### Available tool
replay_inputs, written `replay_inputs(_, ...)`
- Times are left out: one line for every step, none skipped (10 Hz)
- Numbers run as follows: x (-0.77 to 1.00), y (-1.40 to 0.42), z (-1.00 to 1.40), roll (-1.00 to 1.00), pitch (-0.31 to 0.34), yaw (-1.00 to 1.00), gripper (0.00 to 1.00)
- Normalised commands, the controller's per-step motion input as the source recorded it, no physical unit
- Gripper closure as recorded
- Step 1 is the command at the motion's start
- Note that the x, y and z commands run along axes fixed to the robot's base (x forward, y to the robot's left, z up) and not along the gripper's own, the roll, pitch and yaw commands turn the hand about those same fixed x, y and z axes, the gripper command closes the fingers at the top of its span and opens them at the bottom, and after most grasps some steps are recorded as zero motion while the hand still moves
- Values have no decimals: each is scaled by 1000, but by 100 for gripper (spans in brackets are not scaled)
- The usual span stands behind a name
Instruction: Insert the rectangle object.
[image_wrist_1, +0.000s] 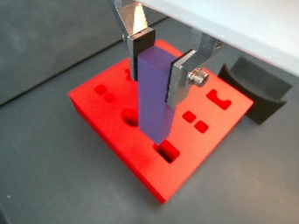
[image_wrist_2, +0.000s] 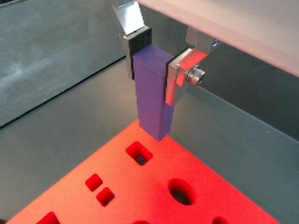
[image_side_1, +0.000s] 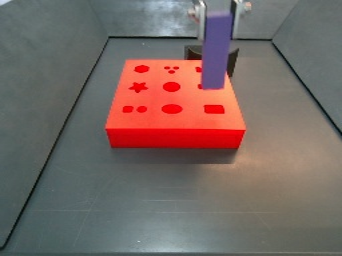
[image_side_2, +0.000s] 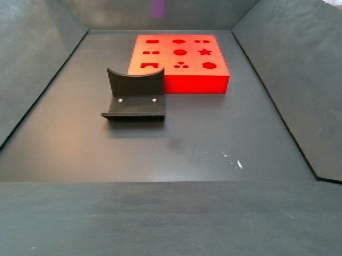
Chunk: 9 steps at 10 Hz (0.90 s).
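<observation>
I have the red block (image_side_1: 175, 100) sitting flat on the dark floor, its top face cut with a spread of shaped holes, and the dark grey curved holder (image_side_2: 134, 95) standing apart beside it in a side view. Above the block hangs the gripper (image_wrist_1: 162, 59), its silver fingers (image_wrist_1: 184, 74) clamped on the upper part of the rectangle object (image_wrist_1: 155, 92), so the claw is closed on the bar and not free. The bar's long axis runs straight down from the jaws, close to vertical in both wrist views, with its lower end clear of the block and not yet in any opening. What the coming move turns on, as I read it, is the small offset between that lower end and the rectangular slot (image_wrist_2: 139, 155): in a wrist view the slot sits just beside the bar's tip, not squarely under it. I judge I need a short sideways correction before lowering, and the bar's cross-section must line up with the slot's sides.
</observation>
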Motion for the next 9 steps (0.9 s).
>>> replay_inputs(1000, 0, -406, 257, 0, -3, 100)
replay_inputs(940, 0, -471, 337, 11, -49, 100)
replay_inputs(777, 0, -483, 367, 44, -143, 100)
replay_inputs(589, 0, -440, 309, 86, -163, 100)
replay_inputs(277, 0, -351, 150, 100, -146, 100)
replay_inputs(0, 106, -303, 0, 59, -71, 100)
replay_inputs(0, 191, -180, 0, 37, -123, 100)
replay_inputs(-143, 317, -166, -77, 0, -97, 100)
replay_inputs(-234, 160, -103, -129, -24, -9, 100)
